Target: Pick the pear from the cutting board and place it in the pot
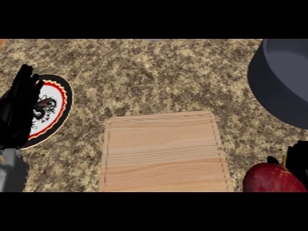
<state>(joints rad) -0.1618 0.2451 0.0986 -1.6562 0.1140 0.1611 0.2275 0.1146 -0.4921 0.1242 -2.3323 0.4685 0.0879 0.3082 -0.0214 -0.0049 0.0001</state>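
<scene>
since the red pear (273, 178) sits off the cutting board (163, 153), right of it, my right hand (307, 158) curls round it, likely for carrying to the pot (289, 76). left hand (13, 113) rests open-fingered over the plate (61, 101), out of the way.

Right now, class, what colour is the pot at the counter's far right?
The pot is dark blue-grey, seen best in the head view.

The cutting board (163, 153) lies between the plate (58, 110) at left and the pear (271, 179) at right, pot (291, 83) behind the pear.
</scene>
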